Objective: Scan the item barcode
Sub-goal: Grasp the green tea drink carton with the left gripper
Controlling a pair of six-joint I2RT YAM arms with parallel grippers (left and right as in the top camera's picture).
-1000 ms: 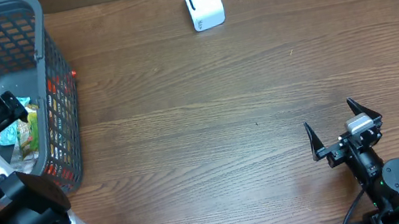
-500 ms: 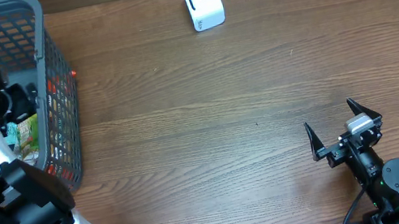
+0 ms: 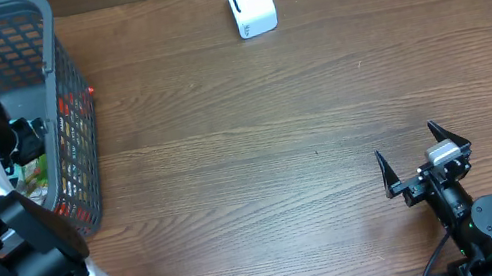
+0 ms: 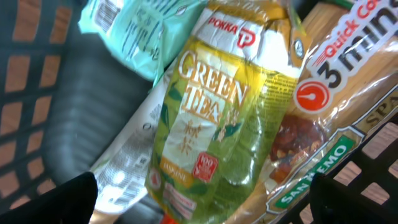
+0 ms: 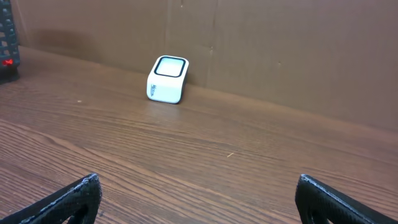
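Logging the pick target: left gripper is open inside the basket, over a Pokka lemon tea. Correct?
Not lemon tea. In the left wrist view the label reads Green Tea, so it is a Pokka green tea. The rest holds: the left gripper is open inside the basket, over that drink.

My list: green tea pack, glossy film; basket, plastic mesh; table, matt grained wood; scanner, smooth plastic.
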